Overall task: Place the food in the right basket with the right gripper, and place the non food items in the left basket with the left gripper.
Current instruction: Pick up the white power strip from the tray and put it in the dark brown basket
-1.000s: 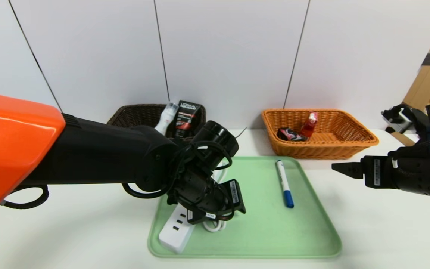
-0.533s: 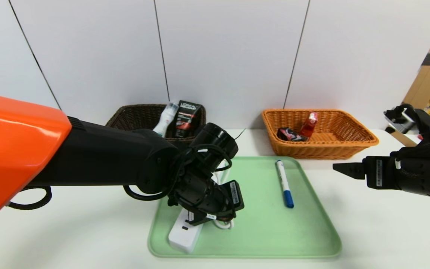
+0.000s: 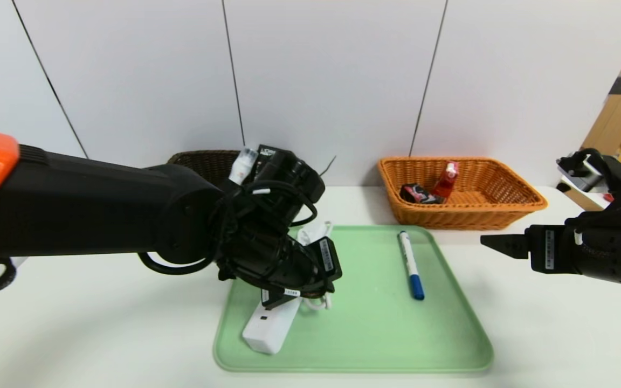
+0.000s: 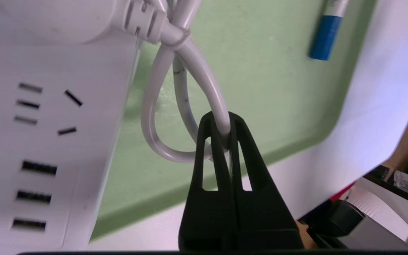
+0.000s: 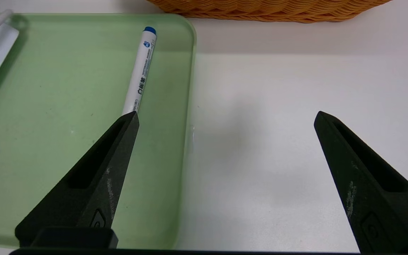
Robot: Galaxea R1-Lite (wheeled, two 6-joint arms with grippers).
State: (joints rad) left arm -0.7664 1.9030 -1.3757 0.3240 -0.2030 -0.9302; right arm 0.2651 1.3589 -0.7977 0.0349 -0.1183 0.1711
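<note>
My left gripper [image 3: 310, 295] is shut on the coiled cord [image 4: 175, 71] of the white power strip [image 3: 267, 328] and holds it just above the green tray [image 3: 386, 334]. In the left wrist view the fingertips [image 4: 220, 118] pinch one cord loop, with the strip [image 4: 48, 124] beside it. The white marker with a blue cap [image 3: 411, 265] lies on the tray. The white bottle [image 3: 241, 164] and the black tube [image 3: 267, 153] stand in the dark brown basket [image 3: 197, 161], partly hidden by my left arm. The red bottle [image 3: 446, 180] and the black carton [image 3: 417, 194] lie in the orange basket [image 3: 504, 207]. My right gripper [image 3: 491, 241] is open and empty beside the tray.
In the right wrist view the right gripper [image 5: 225, 115] hovers over bare white table by the tray's edge, with the marker [image 5: 138, 76] near one finger. Both baskets stand against the back wall. Shelving stands at the far right.
My left gripper has risen and swung back toward the dark basket with the cord. The power strip has tilted and slid along the tray. The right arm has barely moved.
</note>
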